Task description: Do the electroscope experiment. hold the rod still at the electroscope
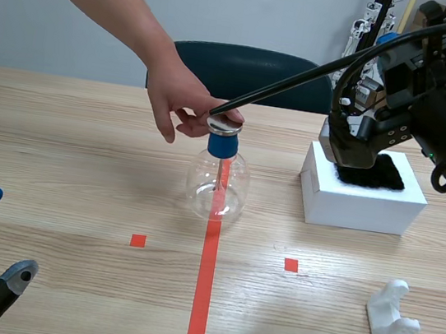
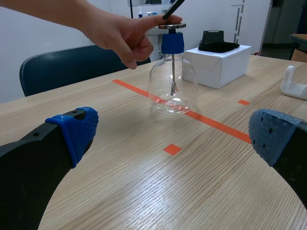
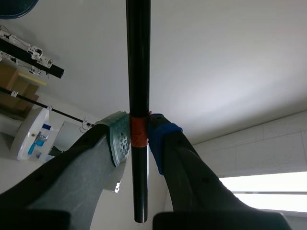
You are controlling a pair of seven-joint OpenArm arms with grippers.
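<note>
Most of it looks done: right fingers (image 3: 117,143) clamped on the rod (image 1: 302,80), tip atop the electroscope (image 1: 218,179) beside a person's hand (image 1: 184,99). Just steady holding to go; left fingers (image 2: 76,132) apart.

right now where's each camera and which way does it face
Scene view: between the arms, facing the electroscope; left gripper low, right arm raised.
Left wrist view: low, facing the electroscope past its open gripper.
Right wrist view: aimed at the wall; right gripper shut on the rod.
Shared by scene and left wrist: electroscope, hand.
</note>
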